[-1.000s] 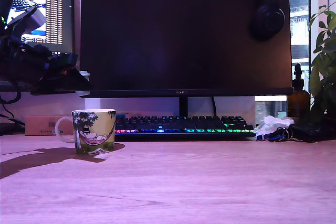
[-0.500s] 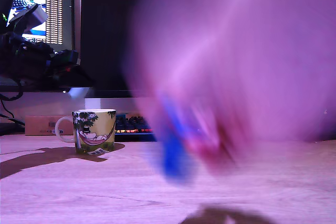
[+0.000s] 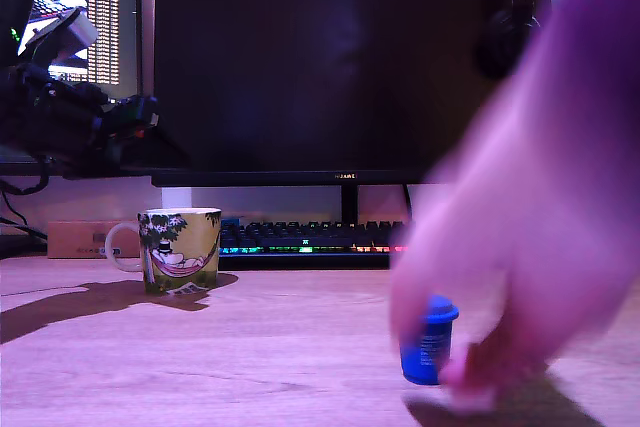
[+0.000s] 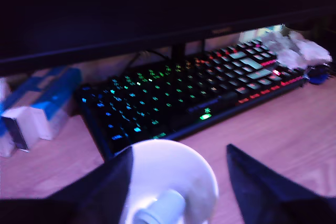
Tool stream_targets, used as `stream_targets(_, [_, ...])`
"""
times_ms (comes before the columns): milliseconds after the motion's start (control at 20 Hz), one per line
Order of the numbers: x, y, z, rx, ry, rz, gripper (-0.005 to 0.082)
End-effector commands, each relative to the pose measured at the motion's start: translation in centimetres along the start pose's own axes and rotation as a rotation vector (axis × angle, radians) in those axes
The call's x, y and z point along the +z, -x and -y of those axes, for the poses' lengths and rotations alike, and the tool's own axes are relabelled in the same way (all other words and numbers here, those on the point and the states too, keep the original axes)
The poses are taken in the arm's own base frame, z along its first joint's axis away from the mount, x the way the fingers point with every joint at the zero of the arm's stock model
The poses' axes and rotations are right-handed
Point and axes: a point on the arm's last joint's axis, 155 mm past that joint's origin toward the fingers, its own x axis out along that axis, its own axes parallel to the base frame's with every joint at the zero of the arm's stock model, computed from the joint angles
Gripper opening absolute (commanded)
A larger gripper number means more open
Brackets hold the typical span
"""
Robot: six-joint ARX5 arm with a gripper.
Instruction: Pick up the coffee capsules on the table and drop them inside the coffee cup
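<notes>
In the exterior view my gripper [image 3: 140, 117] hangs high at the left edge, above and slightly left of the ceramic mug with the white handle and yellow-green hammock picture [image 3: 180, 249]. The wrist view shows the two dark fingers [image 4: 262, 192] spread apart, with the mug's white rim [image 4: 173, 174] directly below and between them; a pale grey capsule-like shape [image 4: 157, 213] appears inside, though blur prevents certainty. I hold nothing.

The change: one second ago the wooden table [image 3: 250, 357] in front of the mug carried no capsule. Half a second ago a blurred hand swept in with something blue. Now a person's hand [image 3: 530, 247] sits low at the exterior view's right, fingers touching or just releasing a bright blue tapered plastic capsule with white print [image 3: 427, 340], which stands upright on the table, wide rim up.

Judgement: a new pick target is being supplied; for now my gripper is just closing where it hangs, not on the blue capsule. I should not move until the hand clears.

Room: the table between mug and capsule is bare, well apart from both. The backlit black keyboard [image 3: 300, 239] and the large dark monitor [image 3: 340, 67] bound the rear. The table's front edge is out of frame.
</notes>
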Motion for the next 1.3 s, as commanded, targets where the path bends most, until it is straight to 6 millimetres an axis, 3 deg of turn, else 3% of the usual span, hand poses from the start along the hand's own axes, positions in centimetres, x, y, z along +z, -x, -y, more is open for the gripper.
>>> stream_targets(0, [0.5, 0.1, 0.9, -0.041, 0.024, 0.001, 0.0322])
stream_targets(300, [1.6, 1.7, 3.8, -0.123, 0.054, -0.028, -0.0027])
stream_targets(600, [1.3, 3.3, 5.9, -0.172, 0.042, -0.088, -0.0023])
stream_targets(1050, [0.5, 4.5, 7.3, -0.223, 0.028, -0.132, -0.0024])
stream_targets(1250, [0.7, 5.9, 8.8, -0.319, 0.029, -0.135, -0.0024])
